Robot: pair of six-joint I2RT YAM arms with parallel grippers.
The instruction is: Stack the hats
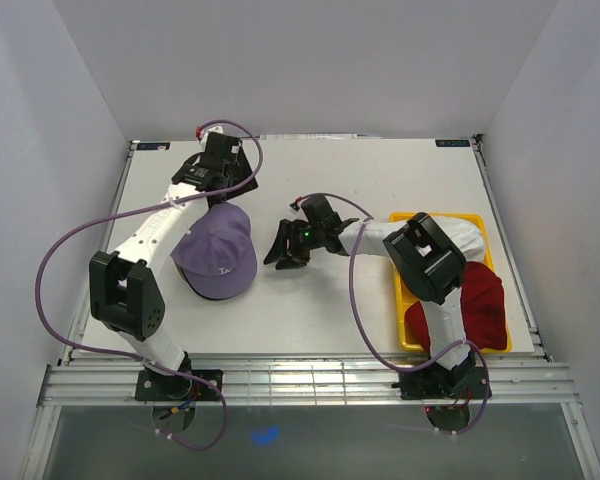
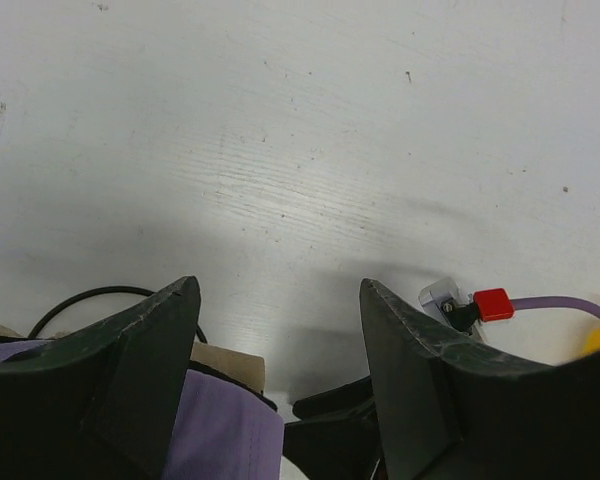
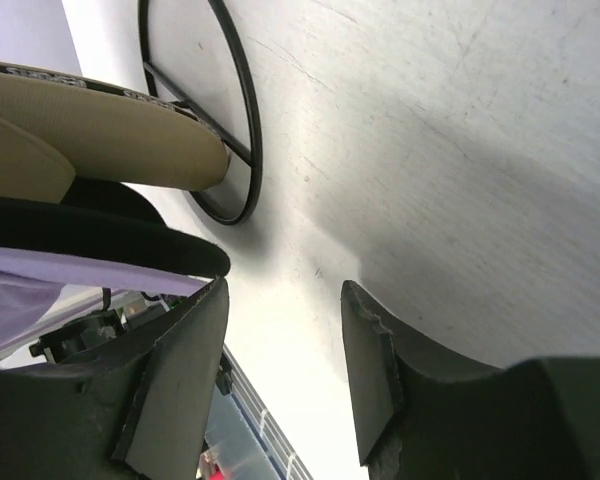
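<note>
A lavender hat [image 1: 218, 255] lies at the table's left centre, on top of a pile. In the right wrist view its edge [image 3: 20, 300] rests on a black brim [image 3: 90, 235], with a tan brim [image 3: 100, 140] beyond that. My left gripper [image 1: 212, 195] hangs open just behind the pile; lavender fabric [image 2: 225, 430] and a tan edge [image 2: 230, 362] show low by its left finger. My right gripper [image 1: 285, 248] is open and empty just right of the pile. A white hat [image 1: 470, 240] and a dark red hat [image 1: 470, 305] sit in the yellow tray [image 1: 410, 218].
The yellow tray stands at the right, partly under my right arm. A thin black wire loop [image 3: 235, 120] lies on the table beside the pile. Purple cables arc over both arms. White walls enclose the table on three sides.
</note>
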